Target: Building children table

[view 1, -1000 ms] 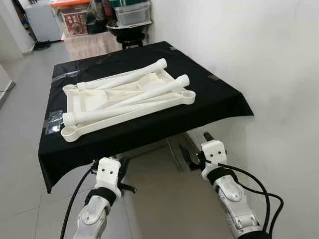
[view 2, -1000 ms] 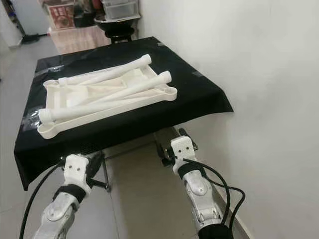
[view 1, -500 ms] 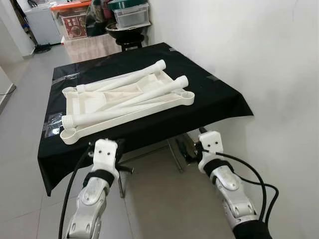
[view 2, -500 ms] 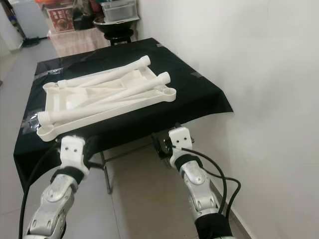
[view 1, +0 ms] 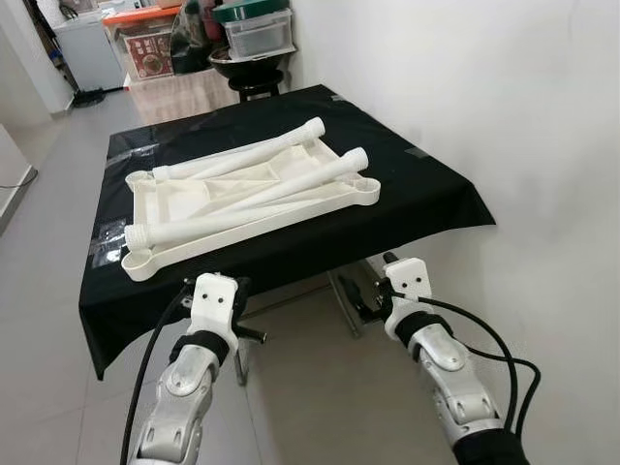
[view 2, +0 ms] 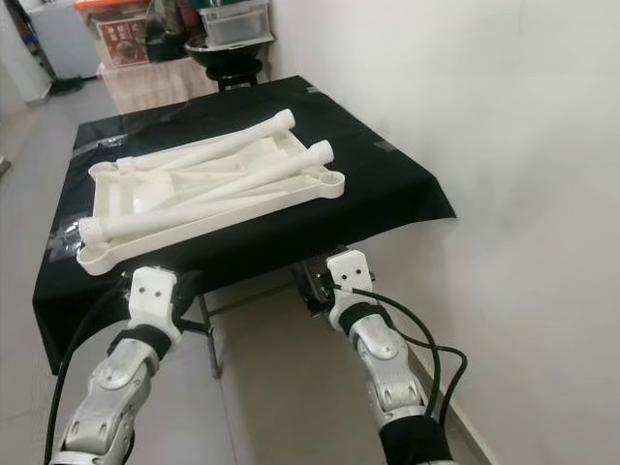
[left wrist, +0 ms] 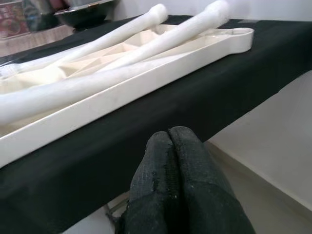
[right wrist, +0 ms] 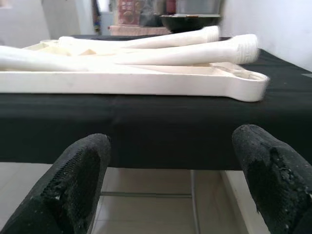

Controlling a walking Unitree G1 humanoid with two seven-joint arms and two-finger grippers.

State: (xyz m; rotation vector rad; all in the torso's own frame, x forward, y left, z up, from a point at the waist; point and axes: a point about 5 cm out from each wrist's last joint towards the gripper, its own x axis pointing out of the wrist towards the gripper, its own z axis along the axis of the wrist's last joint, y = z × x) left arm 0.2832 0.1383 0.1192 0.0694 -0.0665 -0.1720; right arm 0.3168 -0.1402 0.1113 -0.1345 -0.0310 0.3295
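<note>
Left wrist view looks along the left hand, whose two black fingers are pressed together with nothing between them, held low just short of the front edge of the worktop and a little below its black cloth. Just beyond that edge lies the white table top, upside down, with white table legs laid loose across it.

Right wrist view shows the right hand with its fingers spread wide apart and empty, level with the hanging cloth, the rounded corner of the table top straight ahead and above it.

From the head camera the wider layout appears: both hands hover off the near side of the worktop, left hand towards one end of the table top, right hand below its far end, beside a white wall. Storage boxes stand far behind.
</note>
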